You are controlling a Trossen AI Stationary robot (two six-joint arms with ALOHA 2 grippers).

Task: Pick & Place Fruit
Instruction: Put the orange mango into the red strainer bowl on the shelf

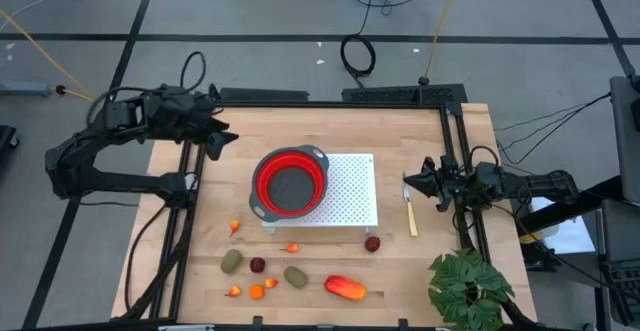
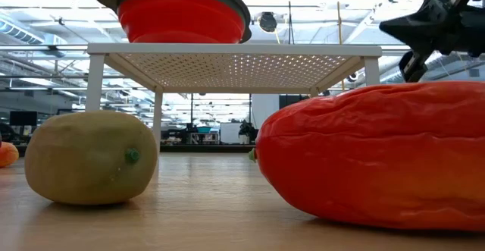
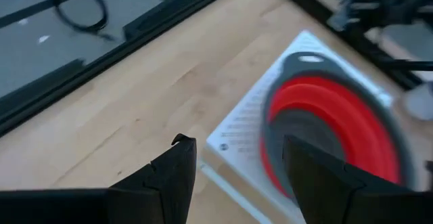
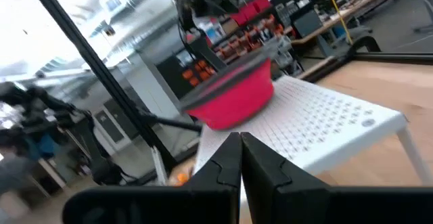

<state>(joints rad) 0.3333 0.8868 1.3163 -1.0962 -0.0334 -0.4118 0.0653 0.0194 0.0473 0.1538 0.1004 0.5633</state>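
1. Left gripper (image 1: 222, 141): raised over the far-left part of the light wooden table (image 1: 300, 121), fingers (image 3: 169, 176) spread apart, nothing between them, well apart from every fruit.
2. Tiny orange bits: one (image 1: 234, 227) left of the rack's front, three more (image 1: 257, 291) in the front row.
3. Olive-brown oval fruit (image 1: 231, 261): front left of the table; a second olive-brown oval (image 1: 295, 276) lies further right, near the mango-like piece.
4. Dark red ball (image 1: 257, 265): between the two ovals.
5. Red collapsible colander with grey rim (image 1: 290, 182): stands on the white perforated rack (image 1: 350, 186) at table centre.
6. Red-orange-yellow mango-like oblong (image 1: 345, 288): near the front edge, largest piece.
7. Second dark red ball (image 1: 372, 243): just in front of the rack's right corner.
8. Yellow-handled knife (image 1: 410, 214): lying right of the rack.
9. Right gripper (image 1: 415, 181): at the right table edge, above the knife's far end, fingers (image 4: 223, 166) pressed together, holding nothing.
10. Green leafy plant (image 1: 465, 286): front right corner.
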